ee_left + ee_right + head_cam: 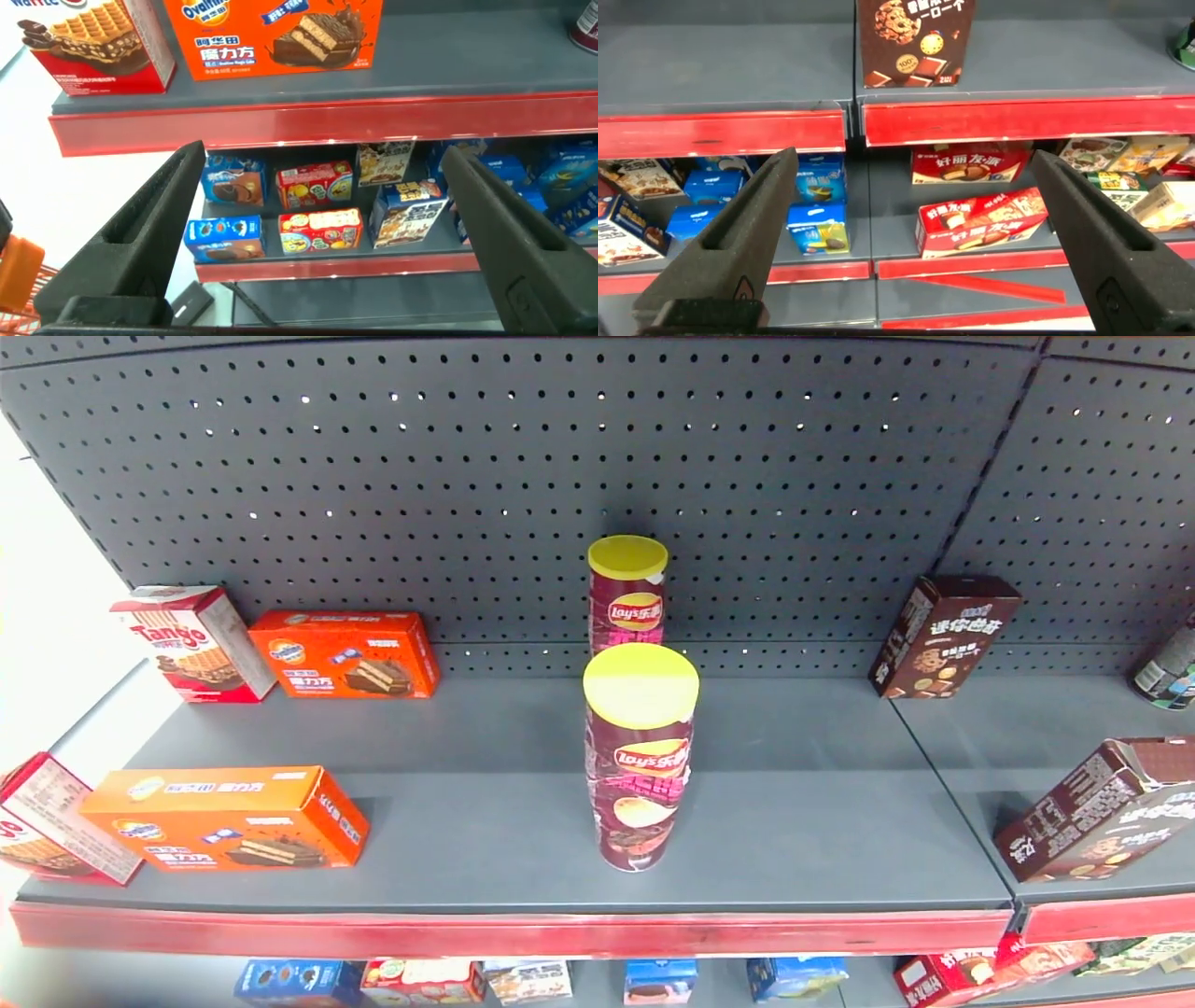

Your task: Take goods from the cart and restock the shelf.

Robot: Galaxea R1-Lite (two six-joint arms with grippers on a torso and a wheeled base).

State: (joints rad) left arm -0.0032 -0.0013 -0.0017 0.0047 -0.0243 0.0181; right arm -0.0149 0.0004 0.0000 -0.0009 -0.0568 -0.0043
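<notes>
Two maroon chip cans with yellow lids stand upright mid-shelf, one near the front [639, 761] and one at the back [627, 593]. The grey shelf [803, 831] has a red front strip. My left gripper [322, 157] is open and holds nothing; it hangs in front of the shelf's red edge, below an orange chocolate-wafer box [273, 37] and a waffle box [98, 47]. My right gripper [913, 159] is open with nothing between its fingers, facing the red edge below a brown cookie box [913, 39].
Orange boxes [229, 817] [345, 653] and a red-white wafer box [191, 642] sit on the left; brown boxes [943, 635] [1097, 807] sit on the right. The lower shelf holds several small boxes [318, 201] [980, 219]. An orange cart corner [14, 271] shows beside the left gripper.
</notes>
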